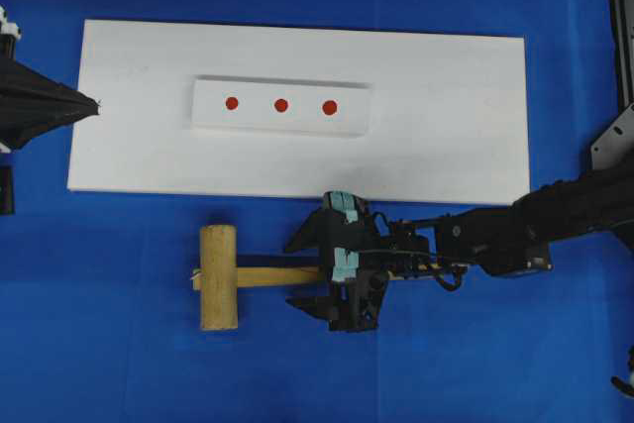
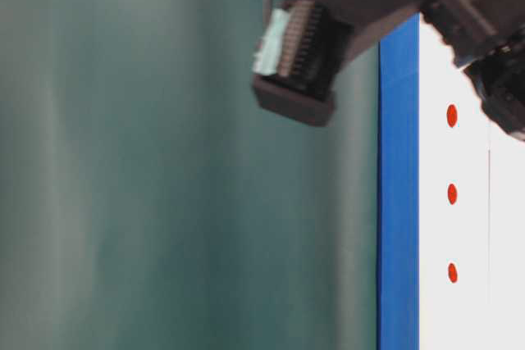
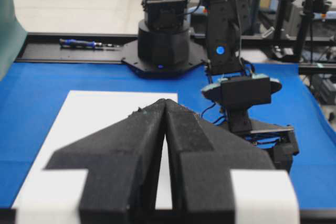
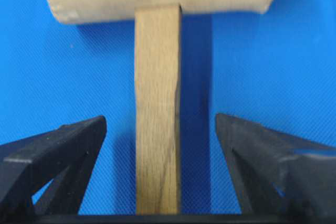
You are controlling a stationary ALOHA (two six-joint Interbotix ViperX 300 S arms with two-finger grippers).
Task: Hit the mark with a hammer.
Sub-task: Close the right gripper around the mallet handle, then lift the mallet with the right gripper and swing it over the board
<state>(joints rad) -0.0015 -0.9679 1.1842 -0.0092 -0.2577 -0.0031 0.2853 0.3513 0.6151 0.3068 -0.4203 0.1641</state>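
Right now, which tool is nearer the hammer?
Right. The right tool straddles the hammer handle, jaws open either side. The left tool sits shut at the board's far left edge.

A blue-covered table (image 1: 119,344) carries a white board (image 1: 446,146) and, just beside it, the hammer (image 1: 220,277).

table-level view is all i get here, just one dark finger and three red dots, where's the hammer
Observer: The hammer lies on the blue cloth beside the white board, head toward the left arm's side.
Operator: right fingers on it yet
Observer: No. The right gripper is open, its fingers straddling the handle with blue cloth showing on both sides.
Operator: left arm in the way
Observer: No. The left gripper is shut at the board's far end.
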